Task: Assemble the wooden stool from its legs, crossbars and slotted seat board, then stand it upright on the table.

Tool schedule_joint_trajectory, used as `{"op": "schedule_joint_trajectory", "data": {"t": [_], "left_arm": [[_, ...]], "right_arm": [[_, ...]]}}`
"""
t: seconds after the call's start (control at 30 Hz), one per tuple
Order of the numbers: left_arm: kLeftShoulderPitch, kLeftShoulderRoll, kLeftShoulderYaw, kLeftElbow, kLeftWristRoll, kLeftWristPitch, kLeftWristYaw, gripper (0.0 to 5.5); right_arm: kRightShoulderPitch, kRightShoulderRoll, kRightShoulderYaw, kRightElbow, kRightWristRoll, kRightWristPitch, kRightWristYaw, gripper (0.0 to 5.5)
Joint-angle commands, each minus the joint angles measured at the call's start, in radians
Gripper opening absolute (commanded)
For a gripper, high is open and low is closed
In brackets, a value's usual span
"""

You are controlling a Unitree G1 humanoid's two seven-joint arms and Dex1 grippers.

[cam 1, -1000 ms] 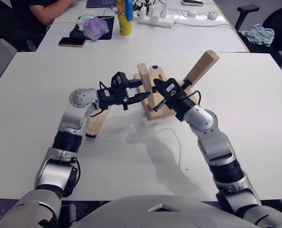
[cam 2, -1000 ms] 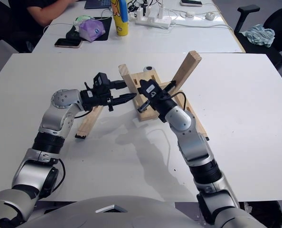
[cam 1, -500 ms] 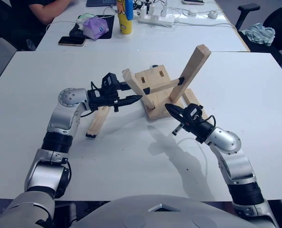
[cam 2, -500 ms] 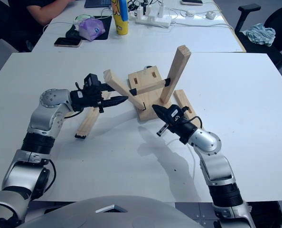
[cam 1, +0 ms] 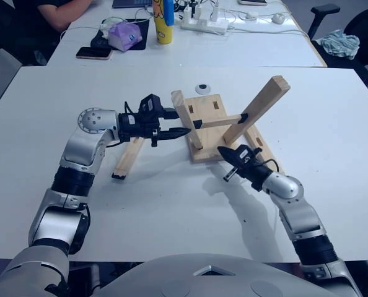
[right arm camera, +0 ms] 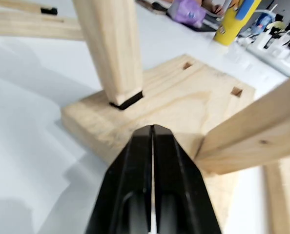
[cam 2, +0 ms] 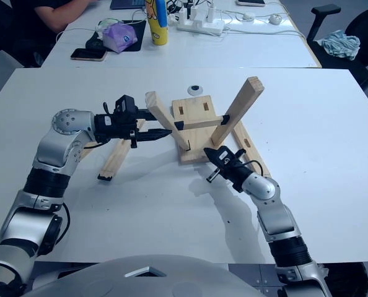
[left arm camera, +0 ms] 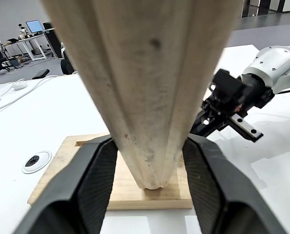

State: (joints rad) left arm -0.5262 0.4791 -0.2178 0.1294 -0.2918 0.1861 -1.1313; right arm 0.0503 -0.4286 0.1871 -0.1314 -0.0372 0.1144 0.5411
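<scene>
Clamping the leg [cam 1: 184,114] above the seat board [cam 1: 212,142] is the left claw [cam 1: 180,122].

This is an open office or lab: beyond the white desk [cam 1: 48,204], a second desk [cam 1: 246,54] carries a power strip [cam 1: 202,26] at 12 o'clock and a phone [cam 1: 94,54] at 10 o'clock, with an office chair [cam 1: 323,15] at 2 o'clock and a monitor [left arm camera: 33,25] on farther desks.
</scene>
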Motion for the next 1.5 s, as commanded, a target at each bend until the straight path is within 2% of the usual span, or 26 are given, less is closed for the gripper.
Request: {"op": "schedule_joint_trajectory", "data": {"t": [0.03,0.23,0.37,0.67,0.8,0.93,1.07,1.13,1.27,1.37,1.5], "left_arm": [[-0.002,0.007,0.033,-0.008,0.014,-0.025,0.034,2.91],[0.125,0.079,0.091,-0.149,0.047,-0.017,0.111,3.77],[0.319,0.099,0.1,-0.307,0.063,0.052,0.202,3.81],[0.58,-0.176,0.067,-0.507,0.158,0.155,0.664,3.81],[0.69,-0.242,0.05,-0.594,0.191,0.168,0.784,3.81],[0.817,-0.313,0.084,-0.692,0.21,0.132,0.915,3.28],[0.877,-0.422,0.107,-0.79,0.207,0.114,1.048,2.73],[0.862,-0.456,0.114,-0.812,0.22,0.127,1.102,2.45],[0.771,-0.489,0.139,-0.81,0.255,0.17,1.177,1.78],[0.688,-0.478,0.126,-0.787,0.314,0.208,1.202,1.36],[0.608,-0.493,0.14,-0.761,0.326,0.264,1.218,0.9]], "right_arm": [[0.002,-0.016,0.047,0.037,-0.068,0.056,-0.009,0.0],[0.003,-0.032,0.12,0.035,-0.116,0.107,0.021,0.0],[-0.027,0.013,0.143,0.021,-0.093,0.122,0.014,0.0],[-0.066,0.091,0.182,0.052,-0.139,0.188,-0.066,0.0],[-0.015,0.074,0.116,-0.033,-0.1,0.147,-0.08,0.0],[0.058,0.084,-0.021,-0.247,0.059,0.077,-0.063,0.0],[0.115,0.076,-0.124,-0.43,0.212,0.176,-0.049,0.0],[0.132,0.063,-0.155,-0.424,0.214,0.227,-0.073,0.0],[0.109,0.127,-0.261,-0.353,0.237,0.394,-0.216,0.0],[0.026,0.196,-0.343,-0.329,0.235,0.415,-0.349,0.0],[-0.065,0.252,-0.352,-0.339,0.213,0.384,-0.449,0.0]]}}
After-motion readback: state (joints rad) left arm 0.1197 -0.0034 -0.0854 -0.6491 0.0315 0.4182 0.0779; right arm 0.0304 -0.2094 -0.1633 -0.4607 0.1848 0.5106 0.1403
